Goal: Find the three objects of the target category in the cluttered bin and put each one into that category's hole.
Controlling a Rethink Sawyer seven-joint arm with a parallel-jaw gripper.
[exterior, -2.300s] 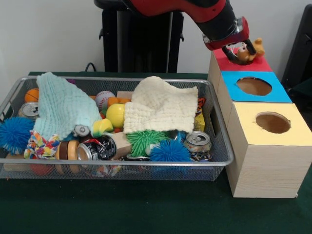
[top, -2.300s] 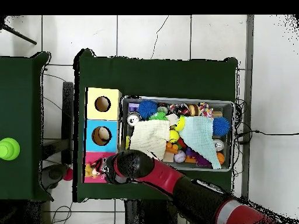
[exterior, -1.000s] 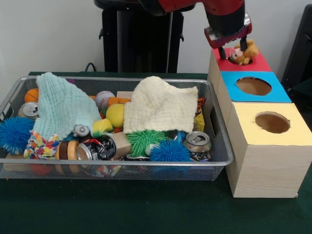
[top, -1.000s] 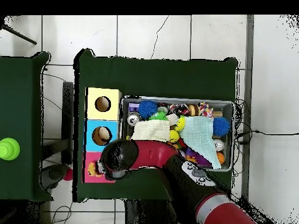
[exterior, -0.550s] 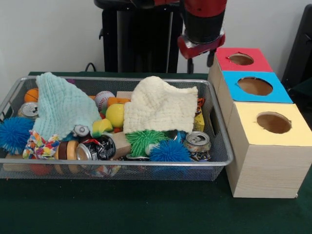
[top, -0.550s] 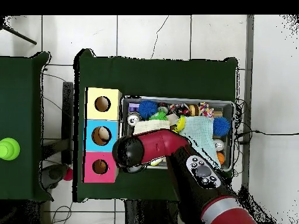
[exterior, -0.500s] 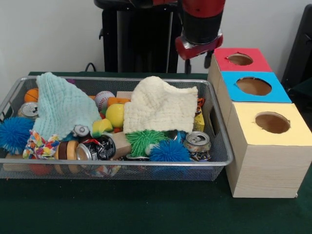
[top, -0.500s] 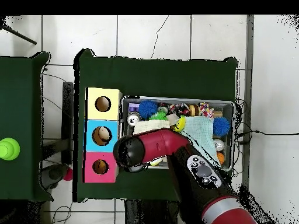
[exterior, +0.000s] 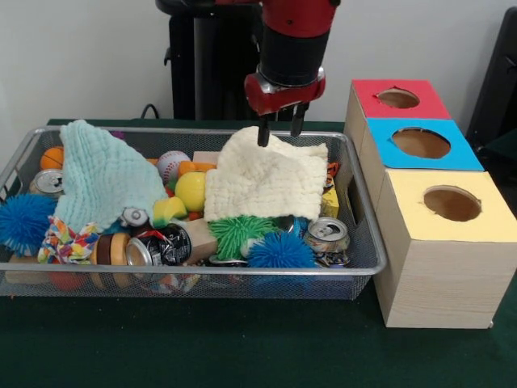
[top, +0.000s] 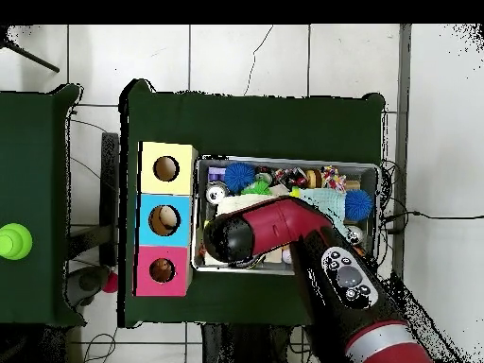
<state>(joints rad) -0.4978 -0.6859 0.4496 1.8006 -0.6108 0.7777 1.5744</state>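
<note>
My gripper (exterior: 280, 133) is open and empty. It hangs just above the far edge of a cream cloth (exterior: 266, 174) in the wire mesh bin (exterior: 367, 242). In the overhead view the red arm (top: 274, 227) covers the gripper and the bin's (top: 288, 162) near left part. The red-topped box's hole (exterior: 398, 98) stands to the right of the gripper and nothing lies on it; it also shows in the overhead view (top: 162, 270). No plush toy shows clearly in the bin. A small orange thing (exterior: 333, 170) peeks out at the cloth's right edge; I cannot tell what it is.
A teal cloth (exterior: 105, 178) covers the bin's left part. Blue spiky balls (exterior: 280, 252), a green spiky ball (exterior: 241, 230), crushed cans (exterior: 327, 234), a yellow ball (exterior: 191, 191) and a baseball (exterior: 172, 164) lie around. The blue-topped box (exterior: 420, 142) and yellow-topped box (exterior: 452, 204) stand nearer.
The gripper let go of a brown-orange plush toy at the red box's hole, and the toy is gone from the top. The gripper then moved left and down over the cream cloth.
</note>
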